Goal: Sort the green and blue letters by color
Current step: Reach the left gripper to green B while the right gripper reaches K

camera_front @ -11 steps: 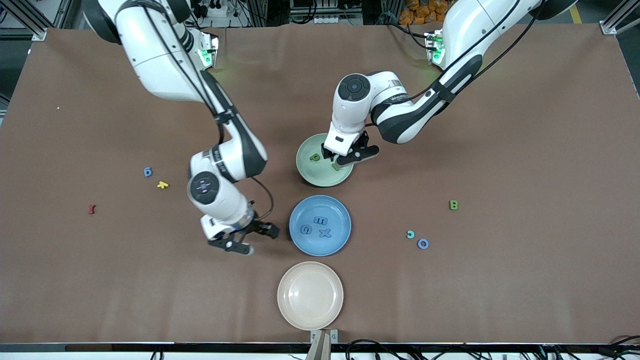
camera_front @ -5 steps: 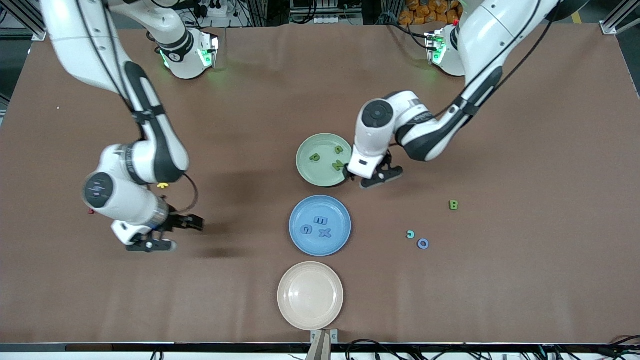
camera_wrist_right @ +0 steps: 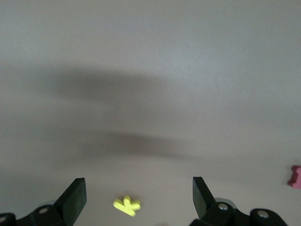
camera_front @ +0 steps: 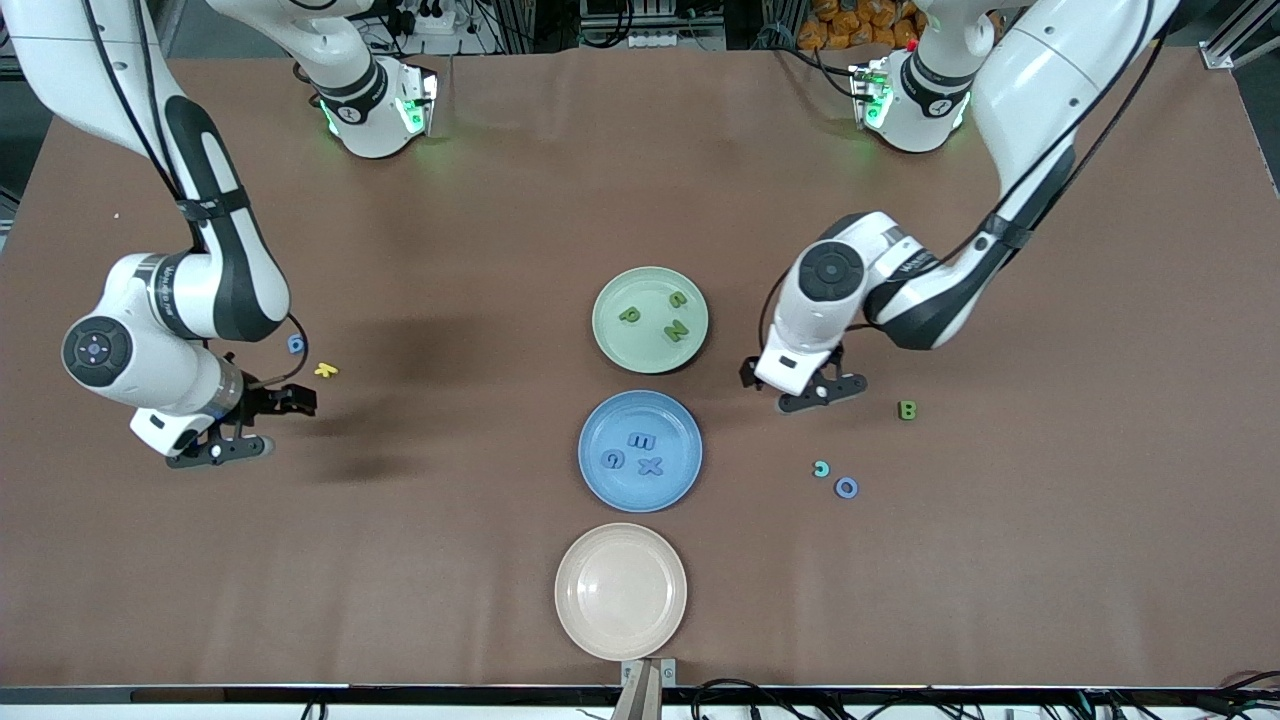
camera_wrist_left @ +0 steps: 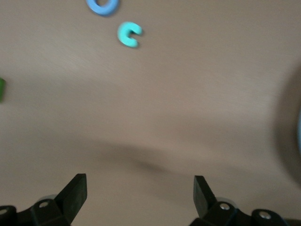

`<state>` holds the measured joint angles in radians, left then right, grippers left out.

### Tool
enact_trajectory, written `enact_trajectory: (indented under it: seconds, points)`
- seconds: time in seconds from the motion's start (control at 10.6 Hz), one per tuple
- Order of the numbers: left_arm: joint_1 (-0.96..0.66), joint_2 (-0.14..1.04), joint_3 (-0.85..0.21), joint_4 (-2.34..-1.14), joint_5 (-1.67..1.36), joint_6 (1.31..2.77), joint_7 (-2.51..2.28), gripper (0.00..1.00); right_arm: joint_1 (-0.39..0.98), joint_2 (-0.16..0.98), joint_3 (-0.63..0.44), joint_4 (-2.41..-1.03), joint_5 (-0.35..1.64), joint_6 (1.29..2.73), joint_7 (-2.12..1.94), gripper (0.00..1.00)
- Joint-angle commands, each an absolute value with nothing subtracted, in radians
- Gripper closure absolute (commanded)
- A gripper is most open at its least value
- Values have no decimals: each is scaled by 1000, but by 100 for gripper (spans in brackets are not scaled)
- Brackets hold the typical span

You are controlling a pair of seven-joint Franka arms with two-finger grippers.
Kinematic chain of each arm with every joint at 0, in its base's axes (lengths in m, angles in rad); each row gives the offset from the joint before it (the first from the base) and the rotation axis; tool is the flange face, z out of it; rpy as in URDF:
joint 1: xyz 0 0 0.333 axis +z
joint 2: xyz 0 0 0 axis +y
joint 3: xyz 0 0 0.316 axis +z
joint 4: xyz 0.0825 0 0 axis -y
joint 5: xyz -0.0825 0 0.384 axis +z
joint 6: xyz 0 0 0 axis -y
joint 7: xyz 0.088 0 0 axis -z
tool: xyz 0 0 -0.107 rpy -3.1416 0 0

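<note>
Nearest the front camera: cream plate [camera_front: 620, 592], round, smooth, shallow, on brown matte bench [camera_front: 1050, 560]. Next up: blue plate [camera_front: 640, 451], same shape, holding three chunky flat blue letters [camera_front: 640, 453], E, G, X. Toward left arm's end, near that plate's level: purple-blue ring [camera_front: 846, 487] just beside small teal curved letter [camera_front: 821, 468], apart. Green B [camera_front: 907, 410] a bit farther, blocky, flat on bench. Left gripper [camera_front: 803, 386] over bare bench between green B and the plates, wide open, holding nothing; black fingertips [camera_wrist_left: 75, 193] spread in left wrist view, teal curve [camera_wrist_left: 128, 35] and ring [camera_wrist_left: 102, 5] visible there. Right gripper [camera_front: 243, 428] over bench at right arm's end, wide open, empty. Yellow letter [camera_front: 325, 370] and small blue g [camera_front: 296, 344] on bench just past it; yellow letter [camera_wrist_right: 126, 205] between fingers in right wrist view, red piece [camera_wrist_right: 296, 177] at edge. Farthest: pale green plate [camera_front: 650, 319], glossy, with three olive green letters [camera_front: 654, 314], p, N and a curve.
</note>
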<state>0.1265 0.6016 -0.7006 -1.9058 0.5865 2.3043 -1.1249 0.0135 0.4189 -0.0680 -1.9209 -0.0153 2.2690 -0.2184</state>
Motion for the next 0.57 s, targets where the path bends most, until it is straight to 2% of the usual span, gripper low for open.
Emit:
enact_trajectory:
  seconds: [0.0,0.28,0.47]
  points:
    - [239,522,-713,-1991,583,2298,-952,0,-55,278,-48,-2121,-37,2325,-290,0]
    - [368,512,-735,-2014,583,2299,-765,0,-69,242,-46,-2288,-35,2507,-290,0]
    - [446,515,-758,-2022,583,2301,-663,0,-84,215,-45,-2357,-35,2562,-290,0]
